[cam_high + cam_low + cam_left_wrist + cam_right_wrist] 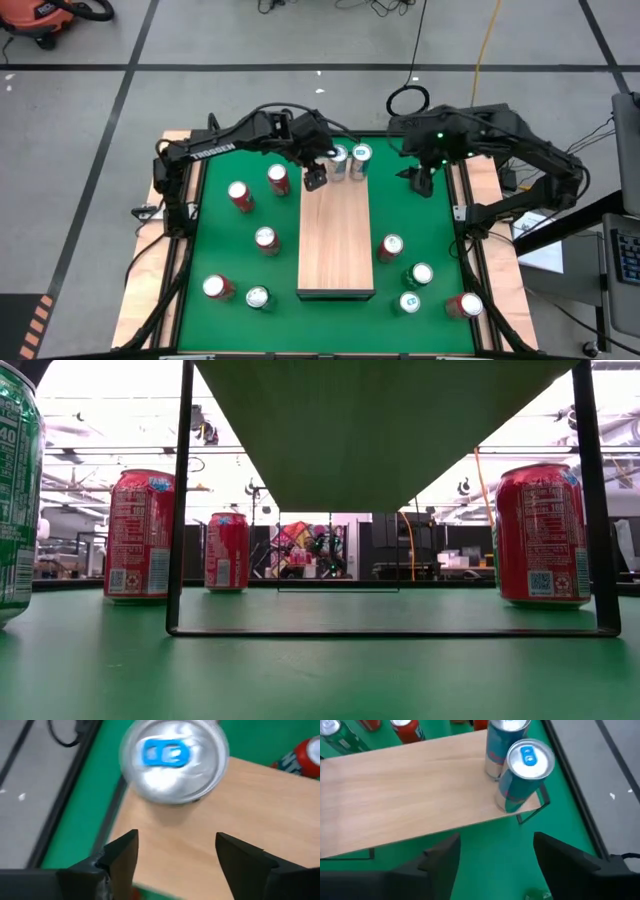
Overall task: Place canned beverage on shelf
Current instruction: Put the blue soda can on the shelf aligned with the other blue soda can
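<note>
The pale wooden shelf (335, 240) stands mid-table on black metal legs (180, 510). Two slim blue-and-silver cans (340, 160) (361, 158) stand upright side by side on its far end. They also show in the right wrist view (522, 777) (506, 737). My left gripper (316, 182) is open and empty above the shelf's far left corner, just short of the nearer can (175, 762). My right gripper (420, 182) is open and empty over the green table, to the right of the shelf's far end (470, 815).
Several red cans (240, 195) (278, 178) (390, 247) and green cans (258, 298) (420, 273) stand on the green table (220, 240) on both sides of the shelf. Most of the shelf top is bare wood. Wooden strips (150, 260) edge the table.
</note>
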